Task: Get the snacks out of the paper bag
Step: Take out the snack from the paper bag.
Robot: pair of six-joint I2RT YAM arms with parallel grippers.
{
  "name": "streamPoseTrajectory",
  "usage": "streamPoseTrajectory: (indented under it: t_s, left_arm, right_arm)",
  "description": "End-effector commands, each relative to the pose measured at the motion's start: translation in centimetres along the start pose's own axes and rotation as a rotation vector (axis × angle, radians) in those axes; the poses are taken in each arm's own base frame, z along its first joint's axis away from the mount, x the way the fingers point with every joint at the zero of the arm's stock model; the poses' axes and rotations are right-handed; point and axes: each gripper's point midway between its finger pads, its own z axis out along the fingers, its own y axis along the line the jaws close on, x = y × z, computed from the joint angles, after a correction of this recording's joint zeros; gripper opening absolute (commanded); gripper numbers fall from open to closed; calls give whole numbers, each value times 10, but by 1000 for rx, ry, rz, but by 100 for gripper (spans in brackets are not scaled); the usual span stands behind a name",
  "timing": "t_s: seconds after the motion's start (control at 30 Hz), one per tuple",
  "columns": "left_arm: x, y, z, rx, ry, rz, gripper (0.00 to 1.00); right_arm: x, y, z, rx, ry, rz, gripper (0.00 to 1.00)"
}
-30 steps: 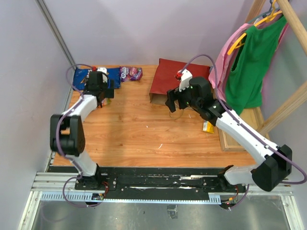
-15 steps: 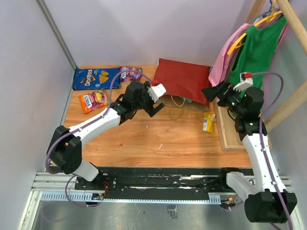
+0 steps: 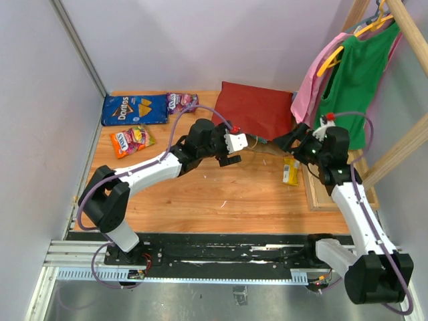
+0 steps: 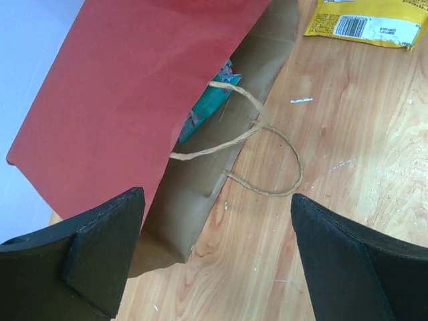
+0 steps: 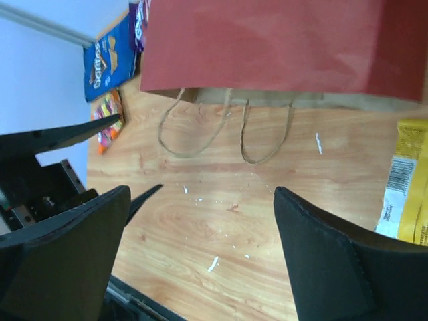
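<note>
- Snacks lie in two places: a teal glossy packet (image 4: 204, 114) sits just inside the bag's mouth, and the other packets lie out on the wooden tabletop (image 3: 200, 194).
- The large red paper carrier bag with brown kraft lining (image 3: 257, 115) lies flat on its side at the far middle of the tabletop. Its mouth faces the near edge, and one of its thin twisted paper loop handles (image 4: 200, 153) rests on the wood, the other sticks out above it.
- A large blue Doritos bag (image 3: 134, 109) lies at the far-left corner, with a purple candy packet (image 3: 182, 101) just beside it.
- A small orange packet (image 3: 132, 141) lies nearer than the Doritos bag.
- A yellow packet (image 3: 291, 170) lies near the paper bag's right near corner.
- Left gripper (image 4: 217, 200): jaws spread wide, nothing held, positioned at the bag's mouth above the handles.
- Right gripper (image 5: 200, 194): jaws spread wide, nothing held, positioned at the bag's right near corner.
- A green garment (image 3: 348, 80) and a pink garment (image 3: 313, 80) hang at the far right.
</note>
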Motion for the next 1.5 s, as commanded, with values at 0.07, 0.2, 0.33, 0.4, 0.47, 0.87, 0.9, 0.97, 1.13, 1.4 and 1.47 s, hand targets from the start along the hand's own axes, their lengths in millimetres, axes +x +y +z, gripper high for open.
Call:
streamPoseTrajectory:
  t_s: [0.07, 0.2, 0.33, 0.4, 0.47, 0.87, 0.9, 0.97, 1.13, 1.4, 1.47]
  left_arm:
    - [-9, 6, 6, -86, -61, -5, 94]
    - [-9, 8, -11, -153, -75, -109, 94]
    - [-11, -13, -28, -127, -131, -261, 95]
    - [-12, -26, -37, -118, -193, -335, 96]
    - [-14, -40, -48, -105, -273, -408, 97]
    - [4, -78, -47, -54, -400, -725, 99]
    - [6, -78, -45, -59, -397, -732, 99]
    - [10, -78, -42, -66, -392, -745, 99]
    - [18, -79, -40, -84, -377, -763, 100]
    - [36, -73, -45, -164, -344, -855, 100]
    - [39, -75, -48, -164, -348, -875, 100]
  right_arm:
    - [11, 15, 9, 125, 117, -293, 84]
    - [20, 13, 20, 249, 178, -584, 82]
    - [30, 36, 35, 175, 245, -880, 83]
    - [30, 51, 42, 108, 266, -929, 81]
    - [33, 61, 51, 61, 290, -948, 79]
    - [60, 50, 108, 134, 448, -1097, 68]
    - [60, 50, 111, 138, 447, -1104, 67]
    - [59, 54, 117, 133, 442, -1115, 66]
    - [65, 48, 129, 178, 473, -1136, 45]
    - [74, 49, 138, 211, 508, -1173, 22]
    - [75, 47, 140, 224, 518, -1178, 12]
